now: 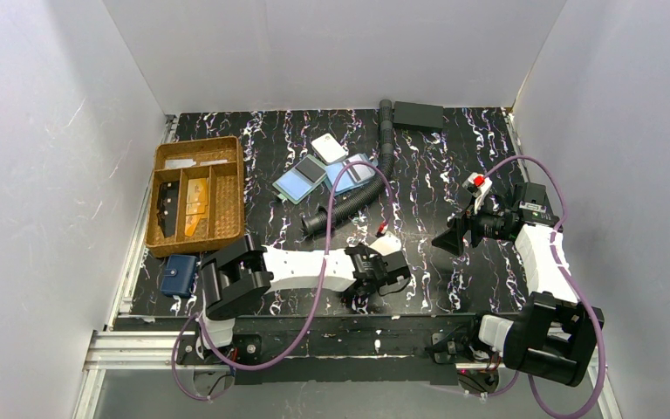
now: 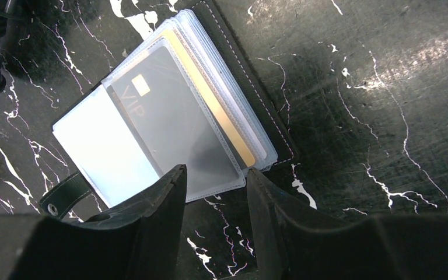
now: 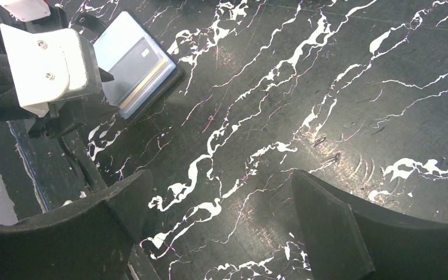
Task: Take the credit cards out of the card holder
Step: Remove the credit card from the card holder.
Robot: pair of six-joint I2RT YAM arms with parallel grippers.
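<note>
left gripper (image 2: 216, 172), jaws slightly apart, hovers over the open card holder (image 2: 245, 87), credit cards (image 2: 224, 119) inside. right gripper (image 3: 220, 175) gapes wide

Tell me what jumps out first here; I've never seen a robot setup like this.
The open card holder lies on the black marbled table near its front edge. Its clear sleeves show a dark VIP card and the edge of an orange card, with the left gripper poised open at its near edge. At the left sits a woven basket with compartments, and a black ribbed hose snakes down the middle.
</note>
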